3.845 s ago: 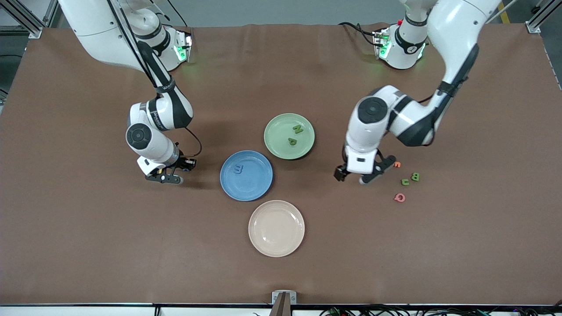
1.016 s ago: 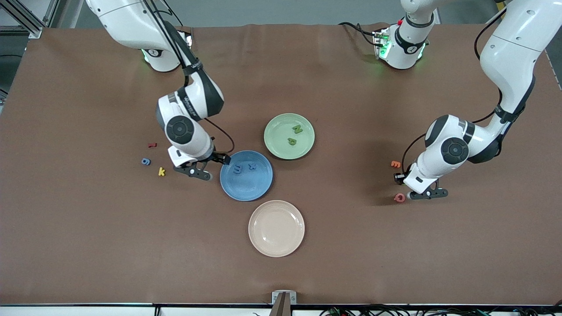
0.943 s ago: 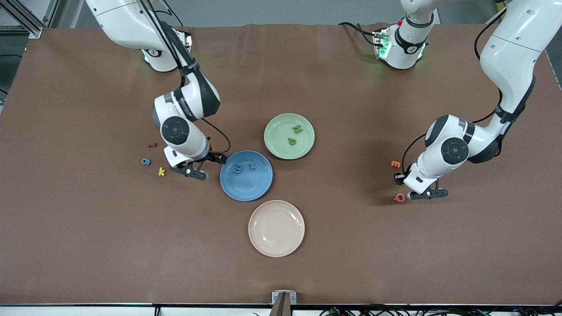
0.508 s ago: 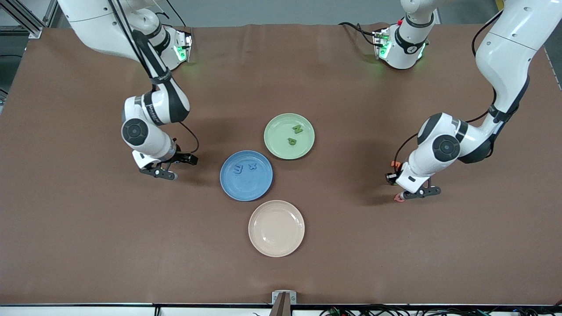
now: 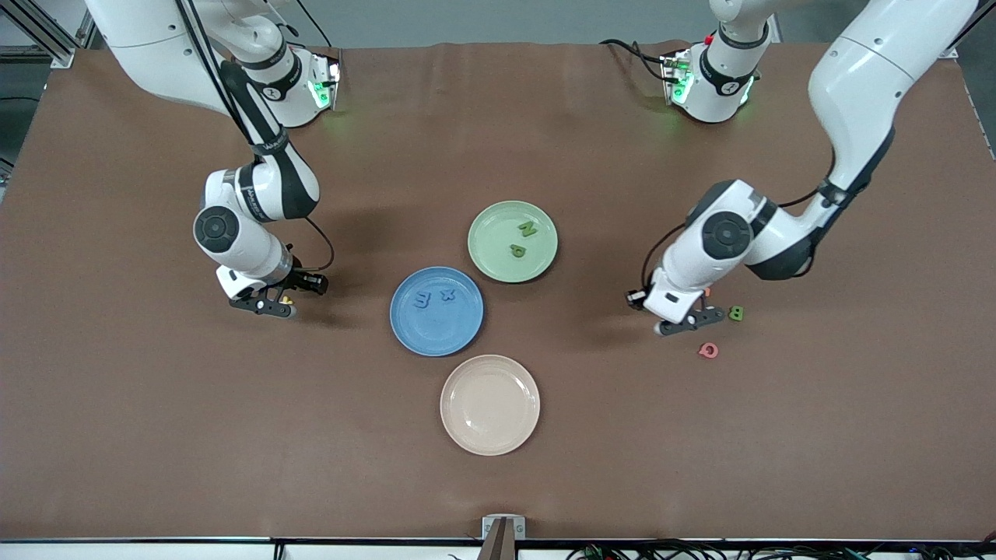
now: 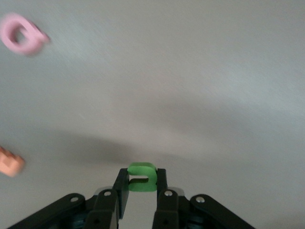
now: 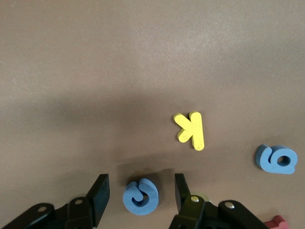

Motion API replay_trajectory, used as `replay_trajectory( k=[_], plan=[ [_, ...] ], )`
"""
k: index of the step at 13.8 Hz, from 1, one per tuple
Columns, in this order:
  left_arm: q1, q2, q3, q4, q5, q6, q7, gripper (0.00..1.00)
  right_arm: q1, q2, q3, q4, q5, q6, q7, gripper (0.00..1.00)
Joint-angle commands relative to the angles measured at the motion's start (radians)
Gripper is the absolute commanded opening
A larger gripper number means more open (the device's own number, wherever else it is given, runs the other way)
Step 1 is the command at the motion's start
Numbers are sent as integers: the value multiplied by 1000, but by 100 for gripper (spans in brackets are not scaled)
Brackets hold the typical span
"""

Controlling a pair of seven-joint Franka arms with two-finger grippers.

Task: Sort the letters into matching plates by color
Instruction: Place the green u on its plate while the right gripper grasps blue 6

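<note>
The blue plate (image 5: 440,333) holds a blue m (image 5: 421,299) and x (image 5: 447,294). On the pale green plate (image 5: 492,243) lie a green N (image 5: 527,229) and P (image 5: 517,250). My left gripper (image 6: 141,183) is shut on a small green u (image 6: 141,177); in the front view it (image 5: 685,320) hangs over the table beside a green B (image 5: 734,313). My right gripper (image 7: 140,194) is low at the right arm's end, jaws open on either side of a curled blue letter (image 7: 140,196), with a gap on both sides. Another blue letter, a g (image 7: 276,159), lies close by.
A cream plate (image 5: 490,404) sits nearer the front camera than the blue one. A pink Q (image 5: 708,350) and an orange letter (image 6: 9,166) lie near the left gripper. A yellow k (image 7: 190,130) and a red piece (image 7: 276,223) lie by the right gripper.
The right arm swung from the blue plate's rim to the loose letters and its jaws narrowed around the curled blue letter. The left arm moved toward the plates with the green u.
</note>
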Motion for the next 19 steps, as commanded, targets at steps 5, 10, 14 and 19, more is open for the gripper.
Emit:
replay_trajectory(
  k=[5, 10, 14, 19],
  plan=[
    [-232, -15, -7, 22, 6, -22, -385, 0, -20, -31, 18, -73, -11, 71, -5, 64],
    [-361, 5, -4, 61, 8, -22, -549, 1, -16, -29, 20, -78, -11, 69, -4, 50],
    [-387, 31, -2, 68, 9, -20, -603, 22, -12, -29, 20, -81, -10, 71, -4, 41],
    [-407, 68, 1, 97, 19, -19, -701, 100, -10, -29, 21, -76, -10, 63, 4, 29]
  ],
)
